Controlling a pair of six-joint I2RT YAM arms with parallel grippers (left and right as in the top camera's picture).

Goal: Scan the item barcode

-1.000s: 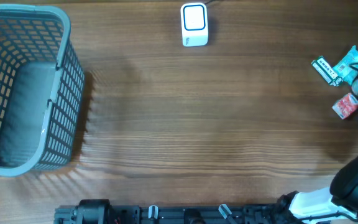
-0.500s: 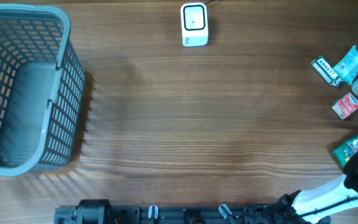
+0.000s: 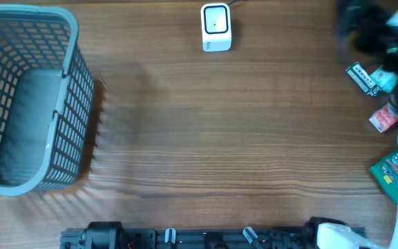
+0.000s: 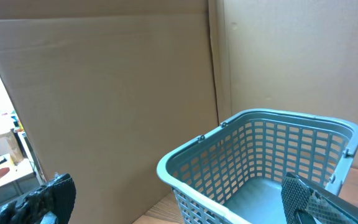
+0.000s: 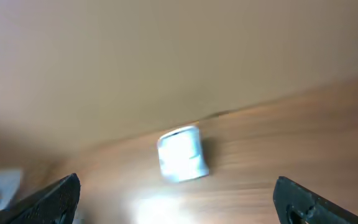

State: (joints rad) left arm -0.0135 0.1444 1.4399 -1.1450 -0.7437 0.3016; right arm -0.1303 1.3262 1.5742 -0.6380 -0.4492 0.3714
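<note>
A wide bare stretch of the wooden table [image 3: 220,138] lies open between the grey-blue plastic mesh basket [image 3: 26,104] at the left edge and the small goods gathered at the right edge. The white box-shaped barcode scanner [image 3: 216,28] is set at the far edge near the middle, well apart from both. The flat green packet [image 3: 385,169] is found on the table at the right edge, with the small red packet [image 3: 384,117], the teal pouch [image 3: 387,79] and the small dark oblong pack [image 3: 362,76] beyond it. The left fingers [image 4: 55,196] are spread wide with nothing between them. The right fingers [image 5: 48,199] are also released and empty, and the scanner is seen blurred ahead of them. The right arm [image 3: 368,28] is smeared by motion over the far right corner, and the green packet is partly covered by a white blur. Brown cardboard walls [image 4: 104,93] are seen behind the basket
</note>
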